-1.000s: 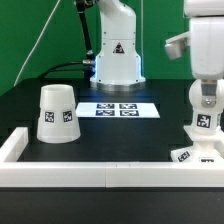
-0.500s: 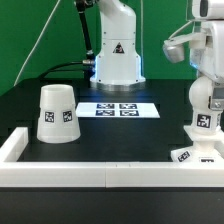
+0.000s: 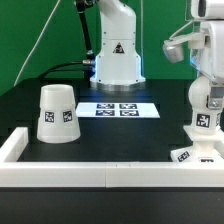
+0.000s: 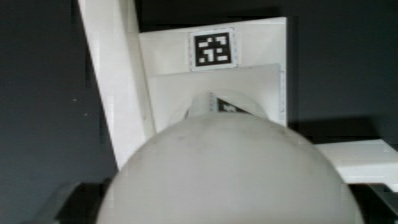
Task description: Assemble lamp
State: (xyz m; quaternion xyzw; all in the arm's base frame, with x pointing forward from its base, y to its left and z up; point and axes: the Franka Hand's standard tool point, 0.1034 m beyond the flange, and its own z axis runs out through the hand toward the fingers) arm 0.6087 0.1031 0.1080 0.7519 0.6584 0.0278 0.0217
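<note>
matte white bulb stands upright in the base, gripped by the fingers. they read as clamped on its upper part, one dark finger on each side, and the tagged stem pokes out beneath them. the base sits on the desk in the corner of the white rail at the exterior view's right, right under the bulb. the stem already sits in the base, with no gap. the shade stands well apart at the exterior view's left, and the marker board lies between.

wrist view: the bulb fills the near field and hides the seat in the base. only the fingers, the tagged face of the base and the rail show past it, so you cannot check alignment from there.

step in hand, as judged: screw the seated bulb into the base. hold the stem vertical and keep it centred in the base using the exterior view. turn slowly, and do not loosen the grip until the turn is done. watch that the base does not slide; the rail corner should brace it. if the stem catches, turn it back rather than force it.
</note>
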